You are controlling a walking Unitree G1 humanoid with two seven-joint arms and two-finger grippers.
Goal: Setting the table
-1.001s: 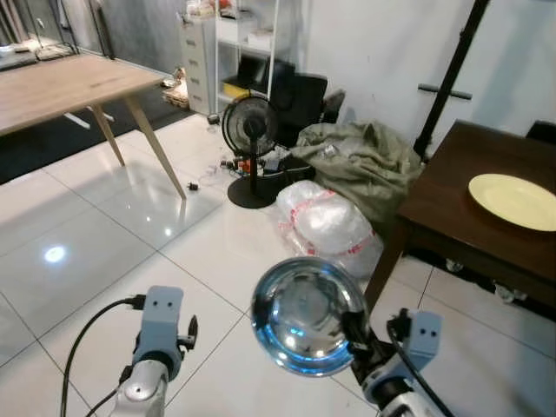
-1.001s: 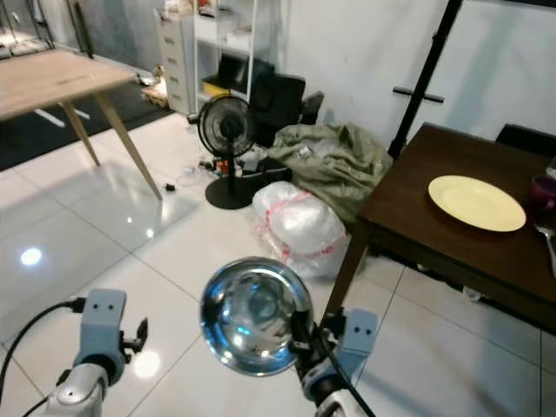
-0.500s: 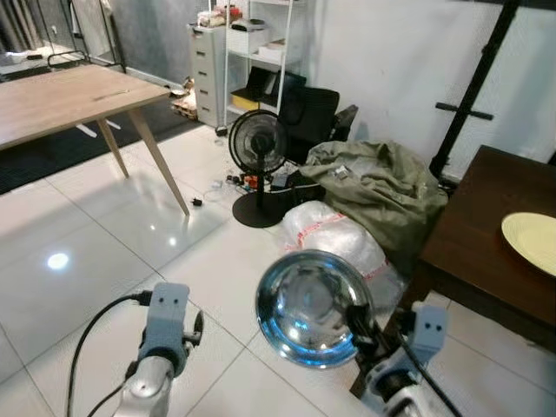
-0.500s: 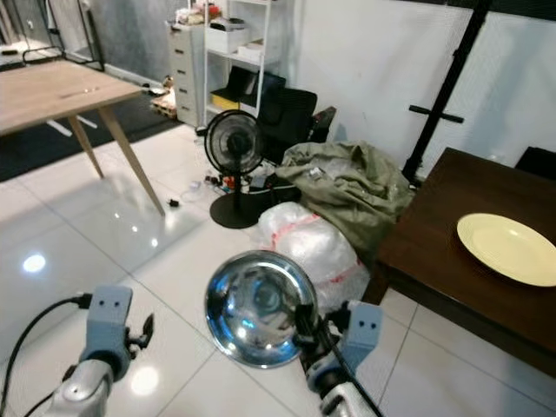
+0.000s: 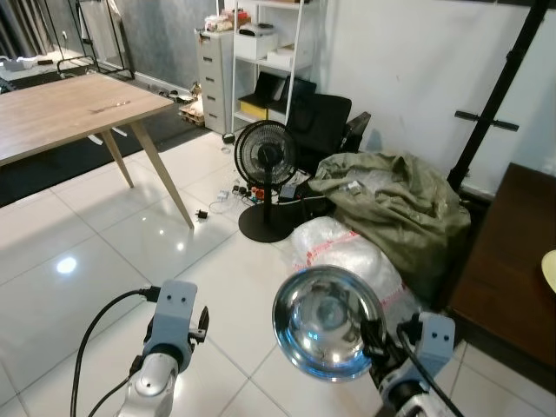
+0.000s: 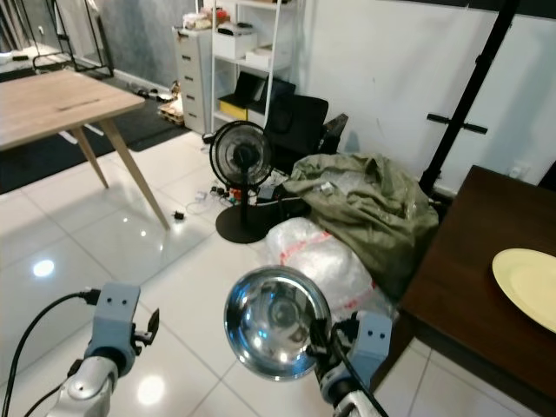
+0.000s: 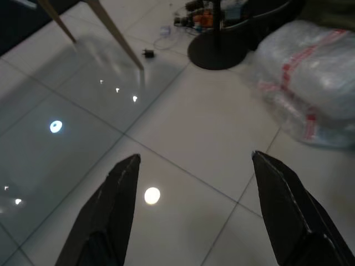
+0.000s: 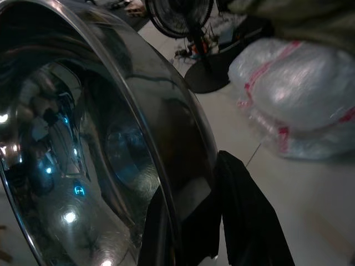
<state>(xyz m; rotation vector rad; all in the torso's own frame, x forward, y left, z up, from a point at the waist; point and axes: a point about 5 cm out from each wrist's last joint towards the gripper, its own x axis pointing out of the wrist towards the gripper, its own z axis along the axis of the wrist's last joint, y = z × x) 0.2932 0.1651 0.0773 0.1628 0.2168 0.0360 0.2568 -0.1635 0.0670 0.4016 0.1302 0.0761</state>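
Low at about 5 o'clock in the head views, the right pincer [image 6: 323, 349] is clamped on the rim of a shiny steel bowl [image 6: 276, 334], holding it on edge with its hollow turned toward the camera. The right wrist view confirms the grip: black fingers [image 8: 244, 221] nip the bowl's edge. At 7 o'clock the left pincer [image 7: 194, 208] hangs idle above the white tiled floor [image 5: 104, 261], its two fingers spread with nothing between them.

The dark tabletop [image 6: 469, 295] where the bowl seems to belong lies at 3 o'clock, already carrying a pale yellow plate [image 6: 526, 287] near the picture's edge. Ahead, to the left of the tabletop, sit a clear plastic-wrapped bundle [image 6: 321, 261], an olive cloth heap [image 6: 365, 204] and a standing fan [image 6: 236, 156] with loose cords on the floor.

The step appears to be carrying the bowl over. To do it well, the robot would turn right, away from the bundle and cords, keeping the pinch firm since a rim grip on smooth metal can slip. On arrival the bowl should be levelled hollow-up and set down beside the plate, not on it.
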